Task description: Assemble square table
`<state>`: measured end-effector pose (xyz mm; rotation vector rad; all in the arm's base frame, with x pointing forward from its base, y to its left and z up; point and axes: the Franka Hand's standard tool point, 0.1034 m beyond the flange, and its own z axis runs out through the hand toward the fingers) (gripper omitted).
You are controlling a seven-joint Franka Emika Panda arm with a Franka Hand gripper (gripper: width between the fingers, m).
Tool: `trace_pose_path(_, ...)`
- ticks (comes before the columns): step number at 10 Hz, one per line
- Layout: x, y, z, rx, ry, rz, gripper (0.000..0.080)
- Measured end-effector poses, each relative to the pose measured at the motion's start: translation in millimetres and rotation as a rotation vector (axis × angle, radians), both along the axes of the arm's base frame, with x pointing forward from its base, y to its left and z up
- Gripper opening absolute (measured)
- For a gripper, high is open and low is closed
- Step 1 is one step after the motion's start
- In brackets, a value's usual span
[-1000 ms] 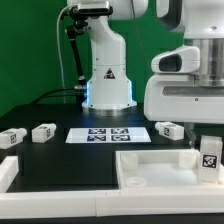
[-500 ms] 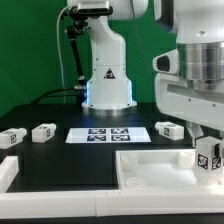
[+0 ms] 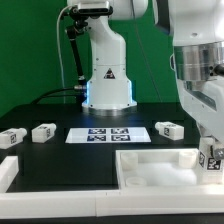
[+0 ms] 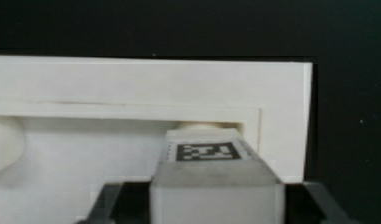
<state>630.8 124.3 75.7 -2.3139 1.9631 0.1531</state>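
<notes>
The square table's white slab (image 3: 150, 166) with its raised rim lies at the front of the table. My gripper (image 3: 212, 160) is shut on a white tagged leg block (image 3: 213, 157) and holds it upright in the slab's corner at the exterior view's right. In the wrist view the leg block (image 4: 210, 170) sits between my dark fingers (image 4: 119, 202), standing in the slab's corner hole (image 4: 203, 128). Three more leg blocks lie on the black table: two (image 3: 10, 137) (image 3: 43, 131) at the exterior view's left and one (image 3: 167, 129) at its right.
The marker board (image 3: 107, 134) lies flat in front of the robot's base (image 3: 108, 85). A white border bar (image 3: 6, 176) runs along the front at the exterior view's left. A green wall stands behind.
My gripper has turned in place with the leg block in it. The arm has not moved sideways. The loose parts have not moved.
</notes>
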Motion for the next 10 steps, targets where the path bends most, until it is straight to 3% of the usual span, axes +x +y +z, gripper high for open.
trace_pose_path(2,-4.4,5.3,7.1,0.007,0.010,0.184,0.0604)
trace_pose_path(7,-1.0,4.0,6.4,-0.017,-0.080,0.741,0.0649)
trace_pose_path(9,2.6,2.6,1.5,-0.098,-0.115,1.096,0.0649)
trace_pose_path(10,3.6,2.9,-0.1,-0.115,-0.129,1.244,0.0649)
